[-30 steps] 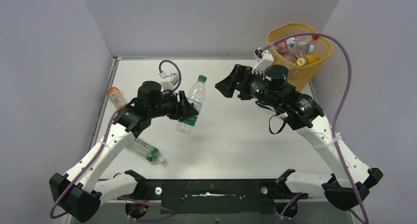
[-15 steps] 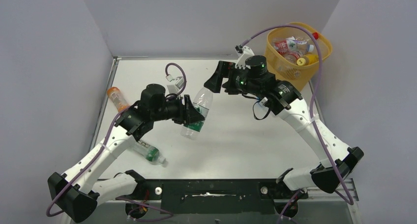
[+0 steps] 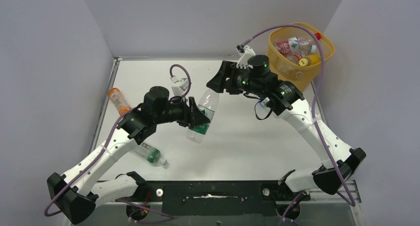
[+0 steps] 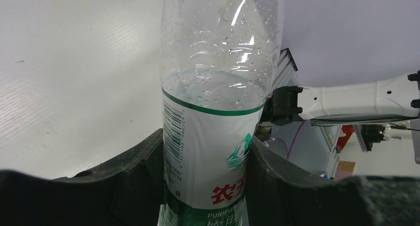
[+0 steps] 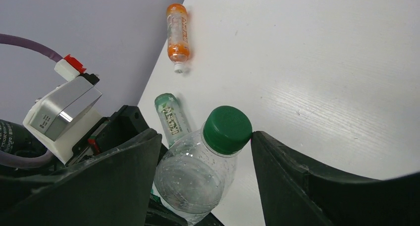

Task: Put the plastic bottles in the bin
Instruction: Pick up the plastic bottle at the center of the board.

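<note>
While the left claw [image 3: 200, 118] squeezes tight on the clear plastic bottle with a green cap and a white-and-green label [image 3: 208, 103], the right claw [image 3: 214, 85] sits around that bottle's top end. The left claw's black fingers [image 4: 124, 186] press on the label part, one on each side. The bottle is up off the white table [image 3: 247, 137].

Its long side is tilted. The bottom end sticks out below the left claw, toward the near edge. The green cap [image 5: 228, 129] points up and away, right into the right claw.

The right claw is partly wide, with the cap between its two fingers [image 5: 307, 186]. One finger touches the cap's edge or is just beside it. The other is a little apart from the cap.

Behind the left claw, well apart from it, a small orange plastic bottle [image 3: 118, 99] lies flat by the wall. A second clear bottle with a green label [image 3: 151, 155] lies flat beside the left arm.

Behind the right claw stands the tall yellow-orange plastic bin [image 3: 297, 76], with more small plastic bottles [image 3: 296, 46] inside.
</note>
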Controlling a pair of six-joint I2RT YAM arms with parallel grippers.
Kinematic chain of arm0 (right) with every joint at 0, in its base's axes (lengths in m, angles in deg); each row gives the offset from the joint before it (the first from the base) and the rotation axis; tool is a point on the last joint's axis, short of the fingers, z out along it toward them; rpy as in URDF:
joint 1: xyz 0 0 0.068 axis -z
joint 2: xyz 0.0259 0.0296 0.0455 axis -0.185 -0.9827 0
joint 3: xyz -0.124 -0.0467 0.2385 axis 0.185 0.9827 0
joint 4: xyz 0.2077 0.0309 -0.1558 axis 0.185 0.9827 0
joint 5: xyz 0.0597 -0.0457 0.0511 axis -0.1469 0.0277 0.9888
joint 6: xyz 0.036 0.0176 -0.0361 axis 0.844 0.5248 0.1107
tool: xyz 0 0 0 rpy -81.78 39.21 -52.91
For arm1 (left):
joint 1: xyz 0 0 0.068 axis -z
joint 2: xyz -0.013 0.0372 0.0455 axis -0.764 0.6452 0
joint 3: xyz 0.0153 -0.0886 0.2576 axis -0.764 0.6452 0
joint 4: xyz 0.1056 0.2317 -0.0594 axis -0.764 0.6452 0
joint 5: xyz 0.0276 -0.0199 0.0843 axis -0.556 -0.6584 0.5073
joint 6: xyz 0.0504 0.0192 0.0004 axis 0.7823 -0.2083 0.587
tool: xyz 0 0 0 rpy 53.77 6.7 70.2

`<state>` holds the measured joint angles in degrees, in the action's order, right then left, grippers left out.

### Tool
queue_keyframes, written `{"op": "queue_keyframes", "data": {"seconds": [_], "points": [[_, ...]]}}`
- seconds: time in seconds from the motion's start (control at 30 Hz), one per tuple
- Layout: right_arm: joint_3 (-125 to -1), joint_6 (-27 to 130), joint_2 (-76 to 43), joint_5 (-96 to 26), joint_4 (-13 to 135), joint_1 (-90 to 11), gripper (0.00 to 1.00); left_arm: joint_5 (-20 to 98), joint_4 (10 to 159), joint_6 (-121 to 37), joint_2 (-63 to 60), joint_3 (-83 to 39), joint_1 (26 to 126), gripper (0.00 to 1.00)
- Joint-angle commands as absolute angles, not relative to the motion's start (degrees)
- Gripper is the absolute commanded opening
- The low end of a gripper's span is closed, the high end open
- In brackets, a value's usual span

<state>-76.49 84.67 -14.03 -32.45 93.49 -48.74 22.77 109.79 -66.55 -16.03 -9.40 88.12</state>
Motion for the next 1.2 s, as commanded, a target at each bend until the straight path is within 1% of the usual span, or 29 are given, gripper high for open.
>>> {"op": "queue_keyframes", "data": {"seconds": [0.0,0.13,0.27,0.43,0.53,0.6,0.7,0.73,0.77,0.8,1.03,1.17], "points": [[-77.39,85.21,-14.51,-30.75,89.43,-48.32,0.65,23.00,105.14,-67.08,-17.46,-10.70,89.33,0.37],[-77.06,85.30,-14.70,-30.39,89.03,-48.29,0.53,23.42,105.04,-67.14,-17.54,-10.48,89.85,0.37],[-76.95,85.22,-15.07,-30.14,88.88,-48.20,0.44,23.60,104.83,-67.25,-17.63,-10.57,90.22,0.37],[-76.86,85.09,-15.29,-29.63,88.71,-48.12,0.28,23.68,105.07,-67.17,-17.74,-10.43,90.51,0.37],[-77.19,84.81,-15.14,-29.58,88.95,-47.82,0.21,23.73,105.13,-67.11,-17.73,-10.49,90.69,0.38],[-77.65,84.58,-14.97,-29.56,89.42,-47.41,0.19,24.09,105.57,-67.02,-17.70,-10.86,90.69,0.42],[-78.76,83.88,-14.76,-29.81,90.57,-46.30,0.18,26.04,107.49,-66.64,-17.51,-12.13,90.69,0.53],[-79.10,83.63,-14.61,-29.82,91.02,-45.77,0.18,26.66,108.14,-66.71,-17.49,-12.61,90.69,0.59],[-79.47,83.45,-14.46,-29.70,91.34,-45.22,0.18,27.21,108.62,-66.76,-17.50,-13.14,90.69,0.70],[-79.76,83.25,-14.43,-29.46,91.64,-44.51,0.18,27.73,109.04,-66.80,-17.54,-13.59,90.69,0.83],[-81.38,82.60,-13.62,-26.71,93.03,-39.31,0.15,30.10,110.46,-66.42,-18.12,-15.02,90.69,0.85],[-85.08,80.73,-13.79,-26.07,96.27,-34.92,0.15,32.62,112.81,-66.11,-18.37,-16.33,90.62,0.85]]}}
